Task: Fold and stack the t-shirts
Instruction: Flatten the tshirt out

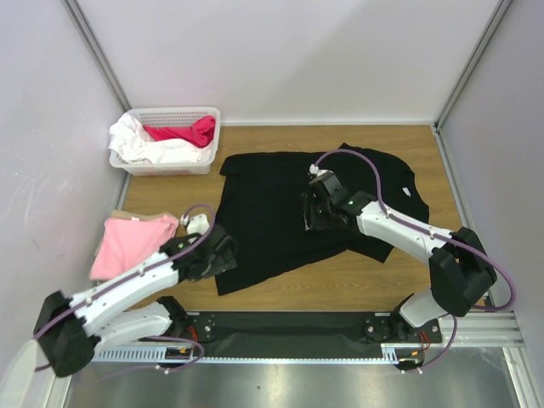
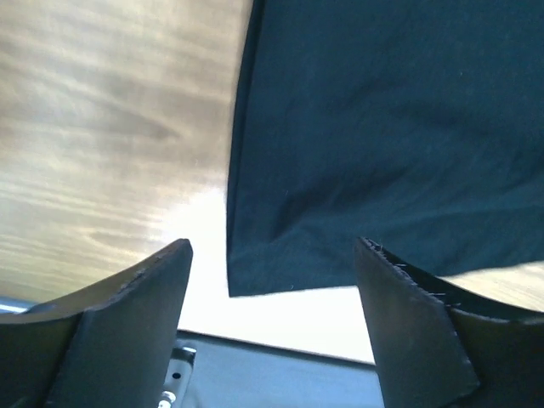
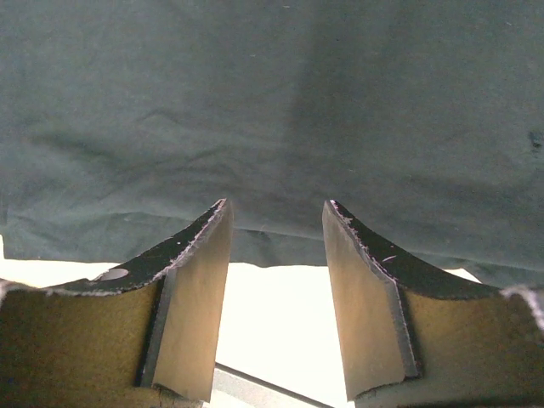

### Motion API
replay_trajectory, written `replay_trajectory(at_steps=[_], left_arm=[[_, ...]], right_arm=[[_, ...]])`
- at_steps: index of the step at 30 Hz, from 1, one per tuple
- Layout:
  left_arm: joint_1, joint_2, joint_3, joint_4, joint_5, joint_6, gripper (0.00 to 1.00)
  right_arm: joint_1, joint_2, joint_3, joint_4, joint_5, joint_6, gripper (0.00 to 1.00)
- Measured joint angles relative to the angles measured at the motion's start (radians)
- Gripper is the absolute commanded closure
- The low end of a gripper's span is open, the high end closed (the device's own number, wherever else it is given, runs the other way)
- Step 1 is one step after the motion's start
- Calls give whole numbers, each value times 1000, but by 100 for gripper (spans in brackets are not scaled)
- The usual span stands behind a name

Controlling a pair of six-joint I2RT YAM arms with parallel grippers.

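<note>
The left gripper (image 2: 272,246) is spread wide and the right gripper (image 3: 274,206) half spread, both empty, so the unheld black t-shirt (image 1: 263,212) could fold crooked.

Black t-shirt (image 1: 263,204) middle hidden under right arm (image 1: 399,225), chest mark (image 1: 406,190) too small to read

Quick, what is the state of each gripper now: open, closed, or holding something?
Left gripper: open, empty, at a corner of the black shirt.
Right gripper: open, empty, over the black shirt.
</note>
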Motion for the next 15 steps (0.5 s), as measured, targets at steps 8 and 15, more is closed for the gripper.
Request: replay_trajectory(at_steps=[8,15], left_arm=[[-1,-143,-103,109,88,-22,36],[-5,64,-18,272,138,90,32]], right_arm=[[-186,-3,-4,-98,16,53,46],[-460,-239,-110,-238,14,85,45]])
